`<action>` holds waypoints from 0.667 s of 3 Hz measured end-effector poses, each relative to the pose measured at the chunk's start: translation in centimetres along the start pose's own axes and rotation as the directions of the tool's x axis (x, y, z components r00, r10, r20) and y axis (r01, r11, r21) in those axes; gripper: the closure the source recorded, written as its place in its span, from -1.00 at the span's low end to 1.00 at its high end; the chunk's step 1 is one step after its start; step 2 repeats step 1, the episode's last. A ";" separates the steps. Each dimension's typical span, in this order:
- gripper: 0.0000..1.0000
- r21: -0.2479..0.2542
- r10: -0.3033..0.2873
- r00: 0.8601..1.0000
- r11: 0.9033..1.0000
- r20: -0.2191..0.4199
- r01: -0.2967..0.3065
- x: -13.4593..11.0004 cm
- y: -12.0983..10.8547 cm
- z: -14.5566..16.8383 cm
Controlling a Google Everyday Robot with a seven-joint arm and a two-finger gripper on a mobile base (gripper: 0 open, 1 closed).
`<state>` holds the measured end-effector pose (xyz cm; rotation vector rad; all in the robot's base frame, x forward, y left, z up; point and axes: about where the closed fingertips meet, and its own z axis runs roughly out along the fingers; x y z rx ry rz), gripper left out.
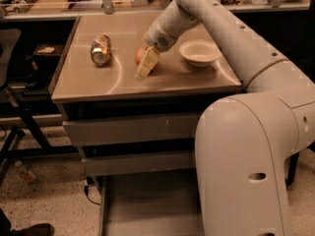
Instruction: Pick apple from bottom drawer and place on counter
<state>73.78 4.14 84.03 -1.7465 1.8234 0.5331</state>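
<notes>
While the arm [221, 28] reaches in from the right side of the frame, the gripper [143, 69] sits low over the counter [167, 82], just above centre frame and angled down toward the lower left. Its jaws are fully open around the apple [140, 56], which sits between them. One pale finger [147, 63] lies across the near face of the fruit; the other is hidden behind it. The apple is on or just above the counter surface; contact cannot be confirmed. It lies between the crushed can [101, 49] to its left and the white bowl [199, 52] to its right, and is clear of both.

Below the counter, the two upper drawers [133, 129] are pushed in. The bottom drawer [147, 205] is pulled out toward the lower edge of the frame, its flat grey floor exposed. The robot's pale body [246, 166] covers the drawer's right portion and fills the lower right of the frame.
</notes>
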 end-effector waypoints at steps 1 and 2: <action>-1.00 0.000 0.000 1.000 1.000 0.000 0.000 0.0 0.0 0.0; -1.00 0.000 0.000 1.000 1.000 0.000 0.000 0.0 0.0 0.0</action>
